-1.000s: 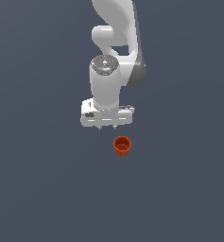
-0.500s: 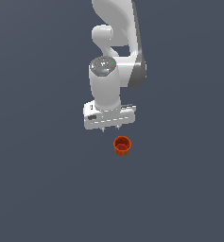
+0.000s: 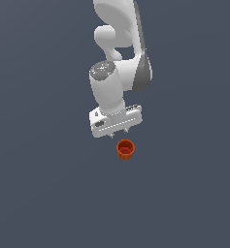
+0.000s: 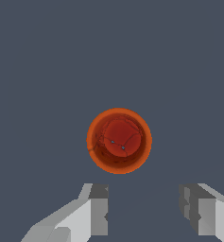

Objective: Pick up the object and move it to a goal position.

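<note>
Orange-red, ribbed pot [image 3: 125, 148], upright on the grey floor [image 3: 43, 193], lies just below centre in the exterior view, immediately beneath and slightly to the exterior view's right of the white gripper [image 3: 119, 134]. The wrist view looks straight into its round rim [image 4: 119, 141]; the ribbing is not visible there. Two grey-tipped fingers [image 4: 98, 208] are spread apart, nothing between them, the pot beyond their tips. In the exterior view only small finger tips show under the gripper body. The arm [image 3: 121, 58] is cut off at the frame's top edge.
</note>
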Controlling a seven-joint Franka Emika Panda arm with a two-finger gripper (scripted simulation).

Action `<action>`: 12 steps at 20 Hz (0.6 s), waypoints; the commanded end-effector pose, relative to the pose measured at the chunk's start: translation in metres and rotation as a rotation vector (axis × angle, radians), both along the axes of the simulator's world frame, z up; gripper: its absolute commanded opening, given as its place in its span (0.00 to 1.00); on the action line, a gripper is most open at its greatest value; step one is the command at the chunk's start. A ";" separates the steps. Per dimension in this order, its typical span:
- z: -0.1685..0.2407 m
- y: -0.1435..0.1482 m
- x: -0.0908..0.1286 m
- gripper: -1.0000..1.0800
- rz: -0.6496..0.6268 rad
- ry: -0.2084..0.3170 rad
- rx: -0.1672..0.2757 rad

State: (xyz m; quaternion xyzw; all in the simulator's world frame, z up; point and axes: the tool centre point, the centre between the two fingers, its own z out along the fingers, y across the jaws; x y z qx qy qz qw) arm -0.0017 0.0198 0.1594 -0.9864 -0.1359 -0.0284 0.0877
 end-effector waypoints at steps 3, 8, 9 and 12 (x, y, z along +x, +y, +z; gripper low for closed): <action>-0.003 0.010 0.002 0.62 0.055 -0.035 0.051; -0.005 0.020 0.004 0.62 0.111 -0.079 0.101; -0.006 0.022 0.005 0.62 0.122 -0.088 0.111; -0.007 0.027 0.006 0.62 0.153 -0.117 0.137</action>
